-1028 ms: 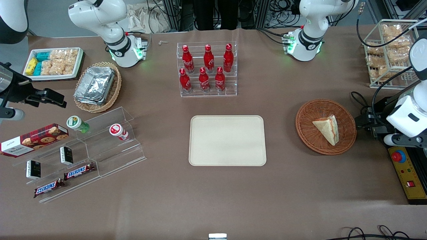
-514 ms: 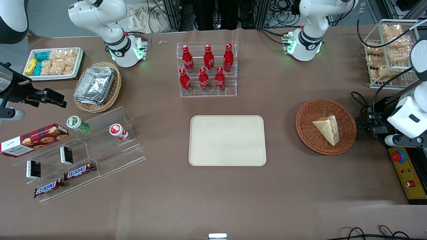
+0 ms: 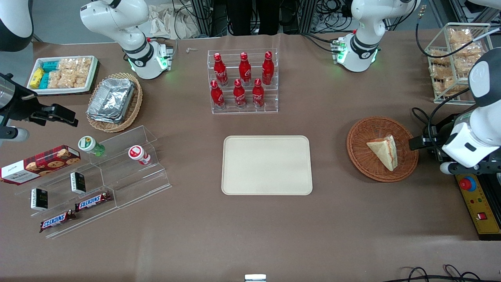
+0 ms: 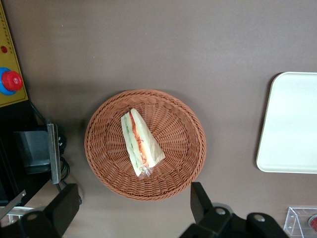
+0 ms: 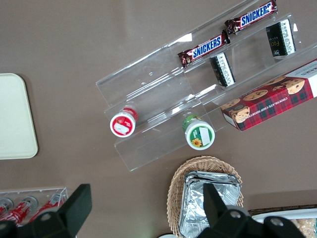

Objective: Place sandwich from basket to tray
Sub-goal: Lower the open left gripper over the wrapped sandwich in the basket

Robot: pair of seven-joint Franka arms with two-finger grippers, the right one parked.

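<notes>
Plainly, in the front view the approach step is in hand: the sandwich (image 3: 384, 152) lies in the reddish-brown wicker basket (image 3: 362, 160), at three o'clock from the empty cream tray (image 3: 267, 165), its tip pointing to five o'clock. In the left wrist view the gripper (image 4: 132, 206) hovers above the basket's edge with jaws spread wide and empty, the sandwich's long axis running roughly eleven to five; I judge the next move calls for centring, aligning across the wedge and descending.

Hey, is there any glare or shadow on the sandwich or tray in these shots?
Front view: sandwich evenly lit, tray matte with a faint grey patch, no glare. Left wrist view: tray looks paler, slightly washed out; the open gripper hangs over the basket, the sandwich unshaded.
</notes>
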